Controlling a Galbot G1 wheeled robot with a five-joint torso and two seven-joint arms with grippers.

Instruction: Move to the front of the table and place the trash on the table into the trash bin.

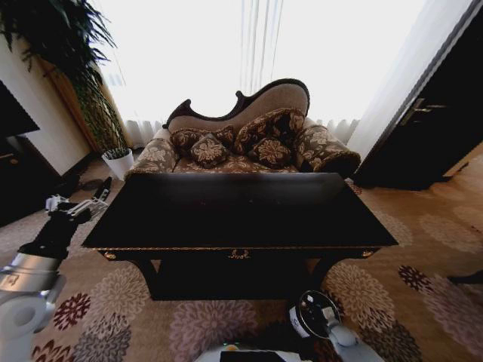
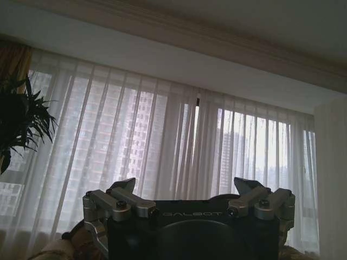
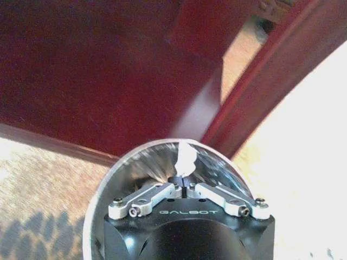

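I have the large black wooden table with its glossy top [image 1: 241, 215] squarely before me, the small gold ornament [image 1: 239, 254] on its front edge dead ahead, so the drive to the front looks done. My right gripper [image 3: 184, 181] hangs low in front of the table, over the mouth of the small round trash bin [image 3: 135, 165], whose rim curves under it. Its fingertips are pinched together on a crumpled white tissue [image 3: 185, 157], held above the bin's inside, which I judge is where it should be let go. In the head view the same bin [image 1: 314, 314] sits on the flowered carpet just in front of the table's right leg. My left gripper [image 1: 84, 205] is parked beside the table's left end, raised, jaws spread wide and holding nothing, well out of the way. On the tabletop I can make out no other litter against the dark sheen.
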